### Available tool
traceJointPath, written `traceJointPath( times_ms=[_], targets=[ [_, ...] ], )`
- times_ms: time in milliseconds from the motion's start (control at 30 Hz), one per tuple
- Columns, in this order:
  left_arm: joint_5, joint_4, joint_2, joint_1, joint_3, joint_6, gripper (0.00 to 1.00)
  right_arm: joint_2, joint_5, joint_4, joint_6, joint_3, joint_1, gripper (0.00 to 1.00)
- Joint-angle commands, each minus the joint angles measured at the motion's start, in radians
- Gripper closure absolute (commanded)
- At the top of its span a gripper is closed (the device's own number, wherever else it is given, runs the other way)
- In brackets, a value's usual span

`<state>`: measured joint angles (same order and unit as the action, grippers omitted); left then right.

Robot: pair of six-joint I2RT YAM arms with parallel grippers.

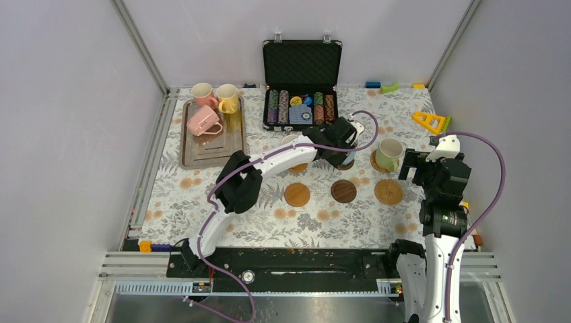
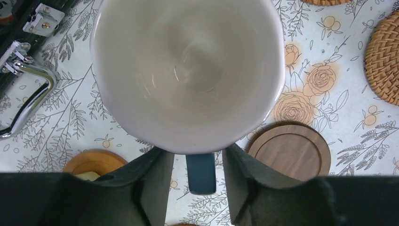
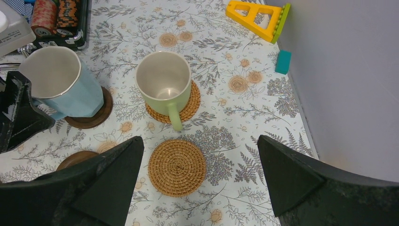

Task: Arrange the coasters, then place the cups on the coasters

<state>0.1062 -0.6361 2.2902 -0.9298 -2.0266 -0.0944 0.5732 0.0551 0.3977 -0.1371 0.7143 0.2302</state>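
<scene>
A light blue cup (image 3: 63, 87) stands on a dark brown coaster (image 3: 96, 115). My left gripper (image 2: 195, 150) is open around its dark handle (image 2: 201, 172), with a gap on each side. A pale green cup (image 3: 163, 80) sits on a woven coaster (image 3: 188, 106). A cream cup (image 1: 291, 141) stands on a tan coaster (image 1: 297, 167). Three coasters lie bare in a row: tan wood (image 1: 297, 194), dark brown (image 1: 343, 191), woven (image 1: 388, 192). Two pink cups (image 1: 203, 94) (image 1: 203, 121) and a yellow cup (image 1: 227, 98) are on the tray (image 1: 222, 151). My right gripper (image 3: 198, 141) hangs wide open to the right of the bare woven coaster (image 3: 177, 167).
An open black case of poker chips (image 1: 301, 81) stands at the back, just behind the left gripper. A yellow triangular toy (image 1: 431, 121) and small coloured blocks (image 1: 388, 87) lie at the back right. The grey side wall (image 3: 343, 84) is close on the right.
</scene>
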Motion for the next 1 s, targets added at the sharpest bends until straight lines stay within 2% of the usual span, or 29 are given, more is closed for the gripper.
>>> traceJointPath(
  times_ms=[0, 133, 167, 233, 267, 300, 633, 833, 967],
  targets=[
    [0.019, 0.042, -0.063, 0.003, 0.007, -0.004, 0.52, -0.007, 0.019, -0.043, 0.010, -0.005, 0.004, 0.00],
    [0.017, 0.036, -0.106, 0.003, 0.020, -0.006, 0.35, -0.005, 0.021, -0.043, 0.011, -0.004, 0.004, 0.00],
    [0.014, 0.035, -0.120, 0.003, 0.024, -0.007, 0.23, -0.006, 0.023, -0.043, 0.011, -0.003, 0.005, 0.00],
    [0.012, 0.027, -0.147, 0.002, 0.025, -0.009, 0.20, -0.004, 0.024, -0.042, 0.013, -0.005, 0.005, 0.00],
    [0.009, 0.022, -0.168, 0.003, 0.027, -0.010, 0.05, -0.003, 0.024, -0.043, 0.013, -0.005, 0.004, 0.00],
    [0.007, 0.019, -0.185, 0.003, 0.033, -0.009, 0.02, -0.004, 0.024, -0.043, 0.012, -0.005, 0.004, 0.00],
    [0.050, -0.028, -0.421, 0.003, 0.074, 0.057, 0.01, -0.007, 0.029, -0.043, 0.015, -0.004, 0.004, 0.00],
    [0.248, -0.026, -0.608, 0.025, 0.163, 0.201, 0.01, -0.011, 0.032, -0.042, 0.015, -0.004, 0.004, 0.00],
    [0.372, -0.022, -0.655, 0.097, 0.231, 0.308, 0.01, -0.014, 0.038, -0.043, 0.015, -0.006, 0.005, 0.00]
  ],
)
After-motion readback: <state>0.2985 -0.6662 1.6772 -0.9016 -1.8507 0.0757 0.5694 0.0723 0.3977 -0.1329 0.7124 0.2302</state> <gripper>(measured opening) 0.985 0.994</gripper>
